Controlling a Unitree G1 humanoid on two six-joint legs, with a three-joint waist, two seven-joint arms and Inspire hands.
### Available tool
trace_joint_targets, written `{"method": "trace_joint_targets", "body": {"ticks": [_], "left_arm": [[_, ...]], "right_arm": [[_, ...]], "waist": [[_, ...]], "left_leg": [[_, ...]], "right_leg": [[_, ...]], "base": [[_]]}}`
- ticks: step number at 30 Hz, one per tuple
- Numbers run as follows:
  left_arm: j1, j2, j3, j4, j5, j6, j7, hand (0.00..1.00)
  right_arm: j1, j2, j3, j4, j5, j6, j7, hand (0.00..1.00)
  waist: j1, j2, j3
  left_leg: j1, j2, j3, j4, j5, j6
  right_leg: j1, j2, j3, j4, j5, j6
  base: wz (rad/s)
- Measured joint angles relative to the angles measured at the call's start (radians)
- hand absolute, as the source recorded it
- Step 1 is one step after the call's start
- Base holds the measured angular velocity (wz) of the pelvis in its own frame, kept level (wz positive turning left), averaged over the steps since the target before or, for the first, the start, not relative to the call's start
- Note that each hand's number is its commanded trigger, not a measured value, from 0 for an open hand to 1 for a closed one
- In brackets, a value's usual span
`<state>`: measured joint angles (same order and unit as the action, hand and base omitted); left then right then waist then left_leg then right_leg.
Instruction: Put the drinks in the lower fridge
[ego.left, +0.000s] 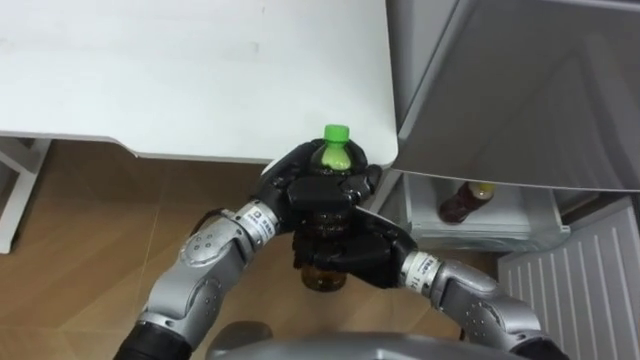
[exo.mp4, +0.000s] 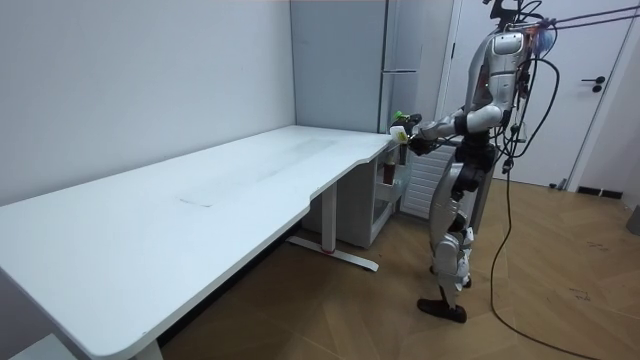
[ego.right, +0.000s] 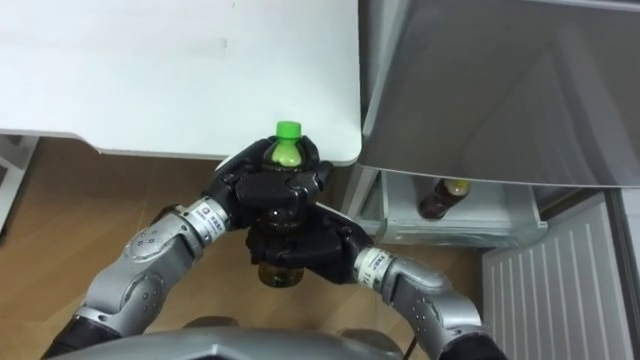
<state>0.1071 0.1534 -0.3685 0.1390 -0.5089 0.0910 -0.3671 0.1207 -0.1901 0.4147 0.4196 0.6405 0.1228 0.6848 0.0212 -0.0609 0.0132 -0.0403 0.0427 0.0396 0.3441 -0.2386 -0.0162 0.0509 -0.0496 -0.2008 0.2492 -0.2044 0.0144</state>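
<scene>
So both hands are clamped on the green-capped bottle (ego.left: 336, 152): the left hand (ego.left: 298, 182) is wrapped round its top and the right hand (ego.left: 362, 252) round its bottom, just off the white table (ego.left: 200, 70) corner. A second bottle (ego.left: 464, 203) is lying in the open lower fridge (ego.left: 520, 238) compartment.

The arms were silver-grey, with rounded shells and a white, dark-marked band at each wrist. The left hand (ego.left: 292, 178) and right hand (ego.left: 368, 252) were black. Torso and legs were silver with black joints. A dark cable trailed behind.
</scene>
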Motion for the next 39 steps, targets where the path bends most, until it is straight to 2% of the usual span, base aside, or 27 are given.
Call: {"method": "trace_joint_targets", "body": {"ticks": [4, 7, 12, 18, 21, 23, 24, 25, 26, 28, 31, 34, 36, 37, 39], "left_arm": [[0.000, 0.000, -0.003, 0.000, -0.003, -0.007, 0.000, 0.00], [0.000, 0.000, -0.003, 0.000, -0.004, -0.013, 0.000, 0.00], [0.000, 0.002, -0.008, 0.000, 0.001, -0.022, 0.004, 0.00], [0.000, 0.020, -0.002, -0.046, 0.034, -0.027, 0.011, 0.00], [0.000, 0.025, 0.020, -0.092, 0.052, -0.034, 0.018, 0.00], [0.002, 0.025, 0.030, -0.141, 0.067, -0.057, 0.035, 0.00], [0.002, 0.025, 0.035, -0.170, 0.072, -0.079, 0.047, 0.00], [0.002, 0.023, 0.036, -0.187, 0.072, -0.102, 0.063, 0.00], [0.002, 0.022, 0.037, -0.195, 0.072, -0.110, 0.073, 0.00], [0.001, 0.014, 0.055, -0.200, 0.107, -0.151, 0.098, 0.00], [0.002, 0.017, 0.087, -0.253, 0.198, -0.168, 0.141, 0.00], [0.011, 0.021, 0.117, -0.314, 0.205, -0.192, 0.170, 0.00], [0.022, 0.024, 0.166, -0.376, 0.186, -0.231, 0.197, 0.00], [0.023, 0.025, 0.178, -0.388, 0.185, -0.240, 0.207, 0.00], [0.024, 0.023, 0.223, -0.425, 0.187, -0.273, 0.267, 0.00]], "right_arm": [[0.000, -0.002, 0.001, 0.000, 0.010, -0.002, -0.008, 1.00], [0.004, -0.002, 0.009, 0.002, 0.031, -0.003, -0.022, 1.00], [0.016, 0.000, 0.020, 0.002, 0.032, -0.037, -0.040, 1.00], [0.037, -0.002, 0.011, 0.003, 0.031, -0.080, -0.039, 1.00], [0.049, -0.003, 0.000, 0.003, 0.033, -0.080, -0.041, 1.00], [0.065, -0.005, -0.005, 0.003, 0.032, -0.078, -0.048, 1.00], [0.074, -0.007, -0.005, 0.005, 0.032, -0.078, -0.054, 1.00], [0.089, -0.010, -0.005, 0.006, 0.032, -0.078, -0.059, 1.00], [0.095, -0.012, -0.006, 0.007, 0.032, -0.078, -0.060, 1.00], [0.102, -0.017, -0.018, 0.036, 0.027, -0.079, -0.058, 1.00], [0.120, -0.013, -0.061, 0.049, 0.019, -0.082, -0.071, 1.00], [0.136, -0.021, -0.093, 0.050, 0.021, -0.084, -0.074, 1.00], [0.143, -0.023, -0.119, 0.071, 0.022, -0.110, -0.076, 1.00], [0.146, -0.023, -0.122, 0.076, 0.022, -0.114, -0.078, 1.00], [0.160, -0.029, -0.124, 0.083, 0.021, -0.125, -0.090, 1.00]], "waist": [[-0.002, 0.001, 0.0009], [-0.003, 0.002, 0.0050], [-0.013, 0.000, 0.0119], [-0.021, 0.002, 0.0112], [-0.018, 0.002, 0.0103], [-0.012, 0.004, 0.0092], [-0.009, 0.006, 0.0084], [-0.003, 0.011, 0.0000], [0.000, 0.015, -0.0023], [0.003, 0.023, -0.0078], [0.006, 0.024, -0.0075], [0.011, 0.020, -0.0055], [0.017, 0.015, -0.0055], [0.019, 0.014, -0.0048], [0.040, 0.013, -0.0052]], "left_leg": [[0.000, 0.000, 0.001, -0.001, 0.000, 0.000], [0.002, 0.000, 0.001, -0.007, 0.000, 0.000], [0.001, -0.001, 0.001, -0.008, 0.000, 0.000], [0.000, 0.000, 0.001, -0.008, -0.001, -0.001], [0.002, 0.000, 0.001, -0.008, -0.001, -0.001], [0.006, 0.000, 0.001, -0.010, -0.001, -0.001], [0.017, -0.001, 0.002, -0.017, -0.001, -0.001], [0.029, -0.001, 0.007, -0.025, -0.001, -0.001], [0.036, -0.001, 0.011, -0.030, -0.001, -0.001], [0.062, -0.001, 0.014, -0.051, 0.000, -0.002], [0.067, -0.001, 0.015, -0.054, 0.001, -0.004], [0.070, -0.002, 0.015, -0.054, 0.001, -0.003], [0.077, -0.002, 0.019, -0.054, 0.003, -0.004], [0.083, -0.002, 0.022, -0.058, 0.004, -0.004], [0.107, -0.001, 0.033, -0.072, 0.004, -0.004]], "right_leg": [[0.003, 0.001, 0.003, -0.005, 0.001, 0.001], [0.003, 0.002, 0.007, -0.005, 0.001, 0.001], [0.000, 0.003, 0.008, -0.007, 0.001, 0.001], [-0.003, 0.004, 0.011, -0.012, 0.001, 0.001], [0.000, 0.004, 0.009, -0.011, 0.002, 0.001], [0.001, 0.003, 0.007, -0.010, 0.002, 0.000], [0.004, 0.003, 0.007, -0.011, 0.002, 0.000], [0.007, 0.002, 0.006, -0.011, 0.002, 0.001], [0.011, 0.002, 0.006, -0.011, 0.002, 0.001], [0.026, 0.001, 0.006, -0.011, 0.002, 0.001], [0.028, 0.001, 0.008, -0.011, 0.002, 0.001], [0.032, 0.001, 0.006, -0.014, 0.002, 0.001], [0.037, 0.002, 0.009, -0.029, 0.002, 0.001], [0.039, 0.002, 0.011, -0.029, 0.002, 0.001], [0.056, 0.002, 0.015, -0.032, 0.002, 0.001]], "base": [[0.00], [0.00], [0.00], [0.00], [0.00], [0.00], [-0.08], [-0.12], [-0.16], [-0.11], [-0.03], [0.00], [-0.05], [-0.13], [-0.13]]}}
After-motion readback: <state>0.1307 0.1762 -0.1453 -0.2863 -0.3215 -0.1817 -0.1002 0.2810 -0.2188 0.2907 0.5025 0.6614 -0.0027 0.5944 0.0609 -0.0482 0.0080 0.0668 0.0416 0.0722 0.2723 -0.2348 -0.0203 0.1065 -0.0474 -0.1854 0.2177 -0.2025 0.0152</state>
